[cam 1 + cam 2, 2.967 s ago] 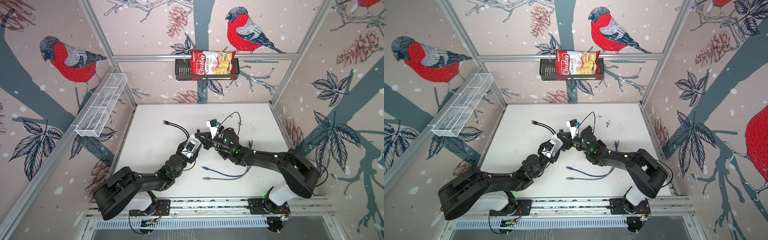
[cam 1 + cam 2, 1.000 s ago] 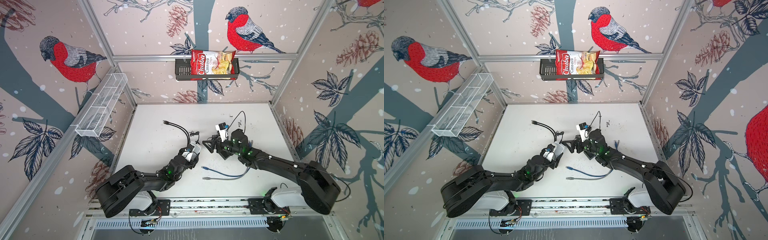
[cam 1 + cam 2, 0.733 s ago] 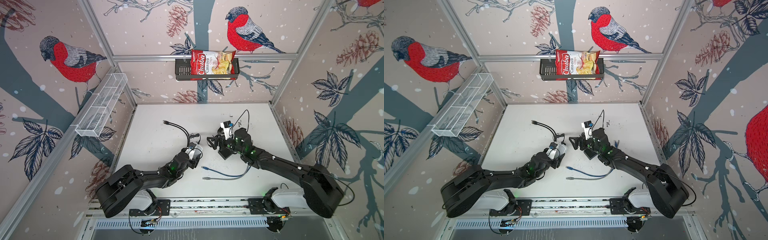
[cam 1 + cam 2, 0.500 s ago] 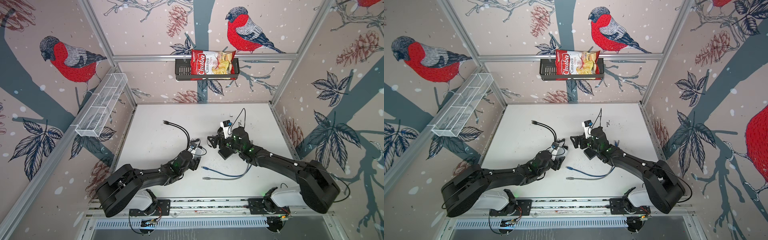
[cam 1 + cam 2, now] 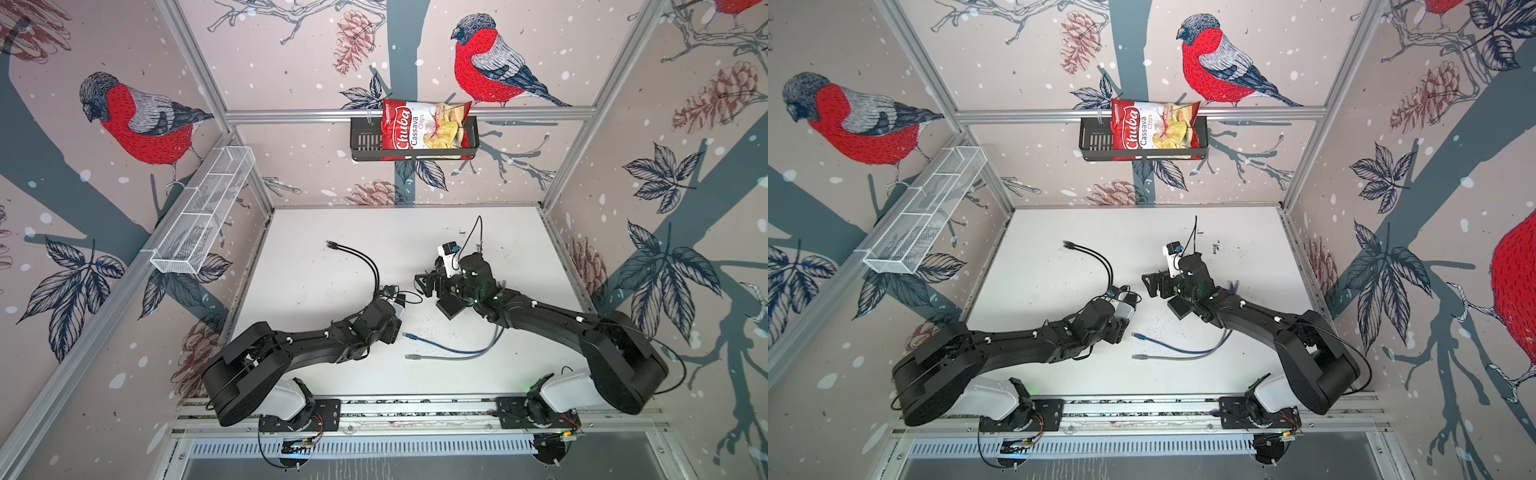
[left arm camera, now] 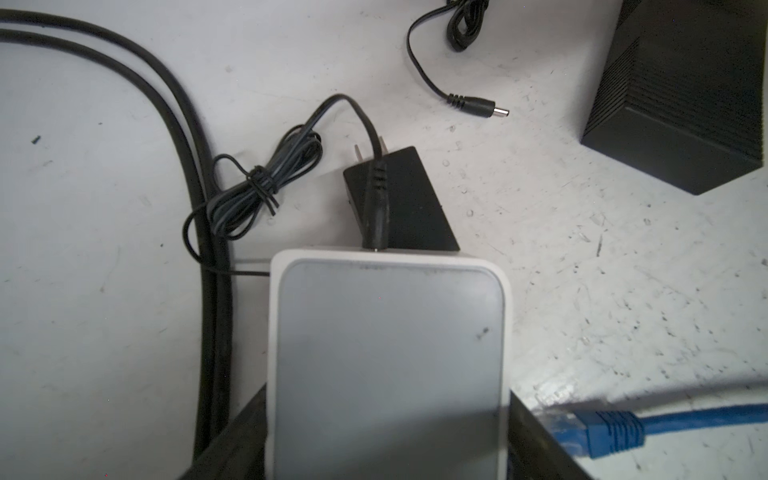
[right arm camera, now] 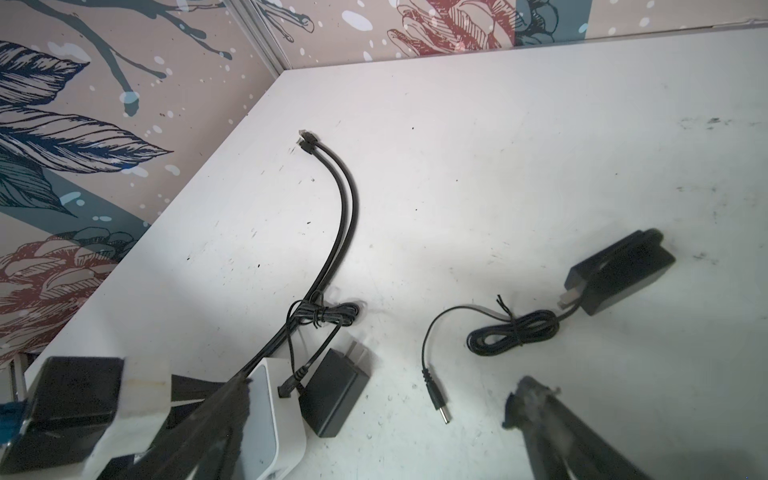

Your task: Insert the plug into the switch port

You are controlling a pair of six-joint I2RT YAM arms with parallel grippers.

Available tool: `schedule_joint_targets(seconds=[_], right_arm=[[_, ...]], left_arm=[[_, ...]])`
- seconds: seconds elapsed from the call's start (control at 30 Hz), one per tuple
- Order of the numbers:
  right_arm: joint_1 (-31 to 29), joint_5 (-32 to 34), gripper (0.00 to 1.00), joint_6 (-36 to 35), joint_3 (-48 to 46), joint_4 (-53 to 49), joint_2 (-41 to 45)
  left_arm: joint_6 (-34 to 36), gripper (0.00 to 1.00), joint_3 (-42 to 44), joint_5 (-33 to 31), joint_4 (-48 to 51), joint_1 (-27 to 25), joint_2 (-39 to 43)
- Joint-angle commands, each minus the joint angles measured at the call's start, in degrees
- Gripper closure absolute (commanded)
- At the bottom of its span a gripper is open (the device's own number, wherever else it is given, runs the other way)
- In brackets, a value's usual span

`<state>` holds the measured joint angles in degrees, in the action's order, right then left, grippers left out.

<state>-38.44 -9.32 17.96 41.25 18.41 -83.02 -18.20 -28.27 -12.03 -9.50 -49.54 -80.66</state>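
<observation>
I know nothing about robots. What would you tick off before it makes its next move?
1. The black plug sits in the white switch port: ok.
2. That plug is pushed fully home: cannot tell.
3. The left gripper clamps the switch: ok.
4. The right gripper is open and empty: ok.
5. The spare plug lies apart from the switch: ok.
6. The blue cable is clear of the left gripper: cannot tell.

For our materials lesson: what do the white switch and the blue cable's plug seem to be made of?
White switch: probably moulded plastic, smooth with a soft sheen and rounded corners. Blue cable plug: apparently a rubbery plastic boot, matte, with moulded ribs.
</observation>
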Motion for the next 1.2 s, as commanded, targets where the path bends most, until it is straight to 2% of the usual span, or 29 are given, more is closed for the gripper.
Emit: schedule_joint_targets(seconds=[0.0,0.27,0.57,0.7,0.83,0.93,1.0,1.13,1.17], right_arm=[[0.03,-1.28,0.01,-0.65,-0.12,-0.11,-0.73],[-0.30,-1.89,0.01,-0.55,0.14,0.19,-1.53],[-0.76,0.83,0.01,-1.91,0.76,-2.36,-0.72],[-0.66,3.16,0.01,-3.19,0.76,-3.50,-0.17],[-0.04,6.20,0.01,-4.93,0.84,-4.98,-0.20],[1.50,6.98,0.01,-6.03,1.03,-6.14,-0.39],[2.75,5.67,0.00,-6.82,0.61,-5.68,-0.48],[3.56,3.35,0.11,-10.48,0.45,-5.35,-0.72],[3.54,2.76,0.18,-12.50,0.21,-4.99,-0.74]], left_arm=[[-0.61,0.88,0.32,1.05,5.76,-0.02,1.38],[-1.55,0.87,-1.95,0.78,11.05,-0.03,0.31],[-3.58,0.86,-9.29,-2.94,15.86,-0.03,-9.59],[-2.22,0.85,-13.29,-3.44,17.09,-0.02,-15.13],[0.24,0.82,-14.55,-2.50,15.33,-0.02,-17.04],[2.02,0.73,-14.14,-2.47,13.95,-0.03,-16.77],[2.90,0.60,-13.58,-2.22,13.37,-0.03,-16.34],[3.73,0.41,-12.20,-1.31,12.12,-0.01,-15.41],[3.68,0.38,-11.66,-1.32,11.76,-0.03,-15.04]])
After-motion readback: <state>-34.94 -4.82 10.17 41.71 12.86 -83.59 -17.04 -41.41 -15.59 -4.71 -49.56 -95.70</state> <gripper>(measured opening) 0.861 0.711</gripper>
